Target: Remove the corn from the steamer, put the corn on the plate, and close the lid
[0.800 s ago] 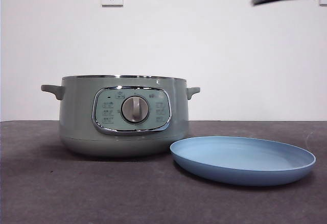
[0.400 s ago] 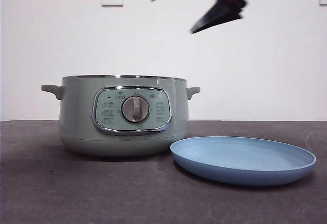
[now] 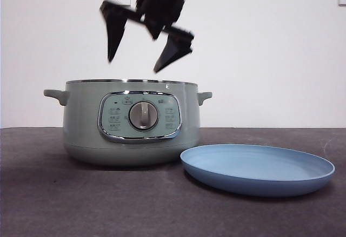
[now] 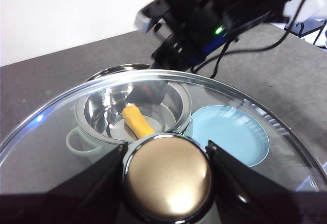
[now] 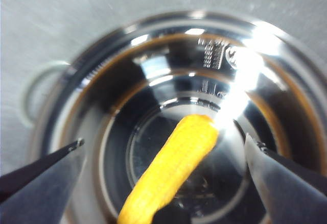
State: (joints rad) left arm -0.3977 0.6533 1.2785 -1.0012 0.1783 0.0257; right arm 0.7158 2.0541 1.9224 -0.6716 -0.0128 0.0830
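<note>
On the dark grey bench (image 3: 65, 204) we see the sage-green round steamer (image 3: 86, 123) beside the light-blue shallow plate (image 3: 257, 168). Our right gripper (image 3: 141, 59), jaws apart, hangs above the yellow-orange corn (image 5: 173, 170) lying inside. Our left gripper (image 4: 166, 155) clamps the glass lid (image 4: 61, 147) by its knob.

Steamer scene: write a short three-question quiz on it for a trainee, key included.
1. True or false: the corn lies inside the steamer.
2. Which hand holds the lid: A left, B right?
3. Fill in: the right hand hangs open above the ____, while the plate holds nothing.

Key: 1 true. 2 A: the left hand is shut on the lid's knob, away from the pot. 3 steamer.
</note>
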